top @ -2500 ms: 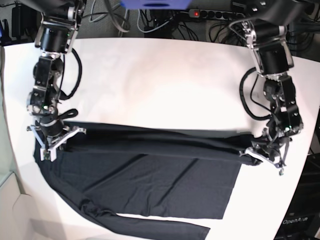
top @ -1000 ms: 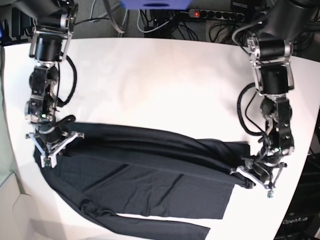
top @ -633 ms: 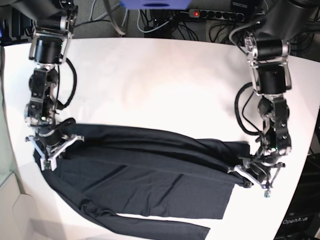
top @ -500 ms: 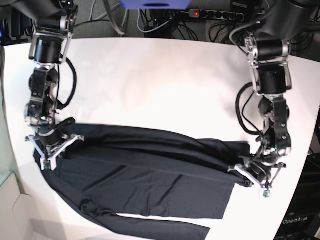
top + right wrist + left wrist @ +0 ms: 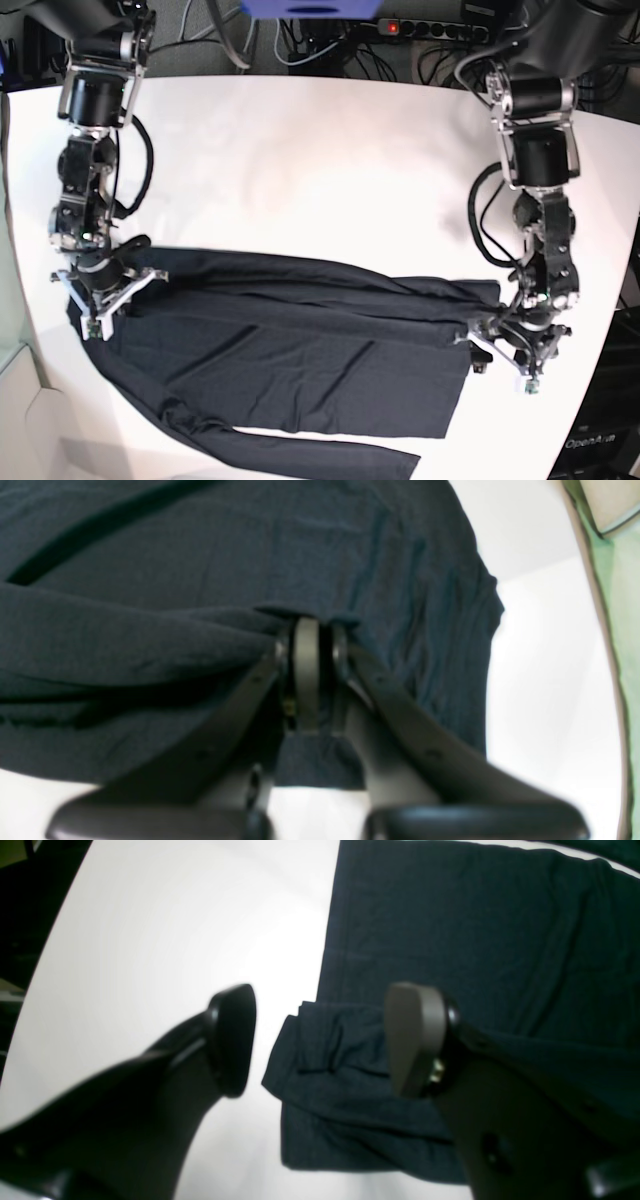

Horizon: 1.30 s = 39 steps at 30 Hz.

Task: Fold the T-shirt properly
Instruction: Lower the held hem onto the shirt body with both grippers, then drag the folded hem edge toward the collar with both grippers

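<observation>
The black T-shirt (image 5: pixel 300 350) lies spread across the near half of the white table (image 5: pixel 320 170), one long sleeve trailing toward the front edge. In the left wrist view my left gripper (image 5: pixel 320 1040) is open, one finger (image 5: pixel 232 1040) over bare table and the other over cloth. A bunched corner of the T-shirt (image 5: pixel 330 1080) lies loose between the fingers. In the base view this gripper (image 5: pixel 500 360) hovers at the shirt's right end. My right gripper (image 5: pixel 306 630) is shut on a fold of the T-shirt (image 5: pixel 200 555) at its left end (image 5: pixel 100 308).
A power strip (image 5: pixel 420 28) and cables run behind the table's far edge. The table's straight edges pass close to both arms. A pale green surface (image 5: pixel 617 580) borders the table beside the right gripper.
The left gripper has opened and let go of the shirt's corner, which now rests on the table. The right arm has stayed put, still pinching the cloth.
</observation>
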{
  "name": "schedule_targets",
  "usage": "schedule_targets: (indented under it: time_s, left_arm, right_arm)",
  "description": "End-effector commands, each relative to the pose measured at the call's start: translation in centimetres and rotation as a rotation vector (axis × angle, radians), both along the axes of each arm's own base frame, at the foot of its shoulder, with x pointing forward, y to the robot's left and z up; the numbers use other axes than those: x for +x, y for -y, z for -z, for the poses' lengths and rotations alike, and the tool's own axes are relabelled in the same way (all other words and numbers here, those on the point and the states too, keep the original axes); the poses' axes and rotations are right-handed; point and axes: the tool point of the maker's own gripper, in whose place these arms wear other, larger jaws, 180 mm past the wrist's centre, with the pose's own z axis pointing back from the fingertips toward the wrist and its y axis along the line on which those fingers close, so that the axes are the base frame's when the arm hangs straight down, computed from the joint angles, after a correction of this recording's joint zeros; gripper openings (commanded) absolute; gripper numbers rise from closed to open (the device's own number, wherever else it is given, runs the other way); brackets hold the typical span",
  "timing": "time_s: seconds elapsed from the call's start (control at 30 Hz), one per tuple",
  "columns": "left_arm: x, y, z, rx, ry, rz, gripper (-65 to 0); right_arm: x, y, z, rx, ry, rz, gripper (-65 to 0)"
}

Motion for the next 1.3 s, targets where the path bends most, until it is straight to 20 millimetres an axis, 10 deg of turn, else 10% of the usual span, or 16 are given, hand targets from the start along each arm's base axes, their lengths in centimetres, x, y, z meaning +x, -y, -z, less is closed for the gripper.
schedule_targets:
  time_s: [0.0, 0.33, 0.93, 1.17, 1.27]
  left_arm:
    - [0.9, -0.1, -2.1, 0.002, 0.063, 0.002, -27.6]
    - [-0.4, 1.4, 3.6, -0.057, -0.011, 0.000, -30.6]
    - [-1.1, 3.5, 7.0, -0.054, -0.055, 0.053, -31.4]
    - [-1.5, 3.2, 7.6, -0.037, -0.076, 0.054, -64.4]
    - [-2.2, 2.8, 8.5, -0.032, -0.130, 0.047, -65.0]
  right_arm:
    - [1.0, 1.2, -2.2, -0.023, 0.063, 0.008, -58.2]
    - [0.2, 1.5, -1.3, -0.027, 0.040, 0.011, -37.4]
    - [-1.6, 1.6, 3.1, 0.005, -0.020, 0.017, -37.2]
    - [-2.7, 2.3, 5.4, 0.012, -0.081, 0.030, -53.9]
    - [-3.3, 2.4, 6.5, 0.019, -0.114, 0.035, -62.1]
